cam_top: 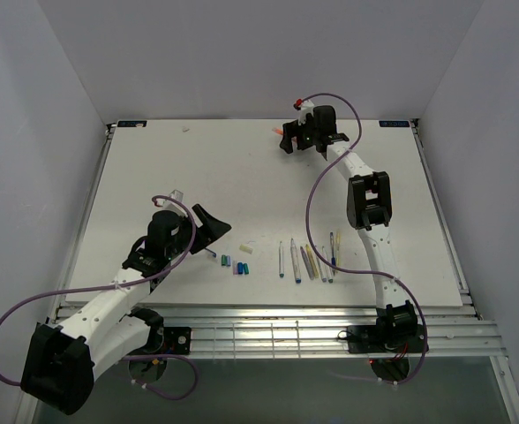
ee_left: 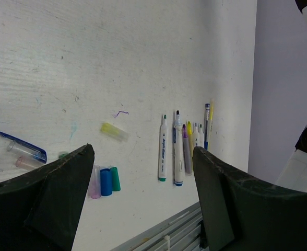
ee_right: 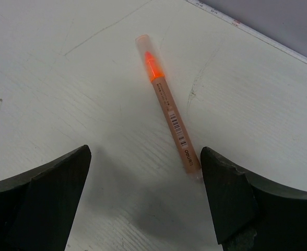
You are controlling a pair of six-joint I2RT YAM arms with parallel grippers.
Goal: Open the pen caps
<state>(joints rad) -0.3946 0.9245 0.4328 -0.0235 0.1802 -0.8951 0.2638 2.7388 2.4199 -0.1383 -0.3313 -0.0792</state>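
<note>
Several uncapped pens [cam_top: 305, 261] lie side by side near the table's front middle; they also show in the left wrist view [ee_left: 177, 149]. Loose pen caps [cam_top: 235, 263] lie left of them: purple [ee_left: 94, 182], blue [ee_left: 106, 182], green [ee_left: 115, 179] and pale yellow [ee_left: 114, 131]. My left gripper [cam_top: 208, 225] is open and empty above the table, left of the caps, its gap [ee_left: 142, 157] facing them. An orange pen [ee_right: 169, 117] with its clear cap [ee_right: 144, 49] still on lies at the far middle [cam_top: 281, 132]. My right gripper [ee_right: 145, 157] is open just above it, by its rear end.
A clear cap with a blue clip [ee_left: 23, 147] lies left of the loose caps. The table's metal front rail [cam_top: 268, 314] runs close below the pens. Grey walls enclose the table on three sides.
</note>
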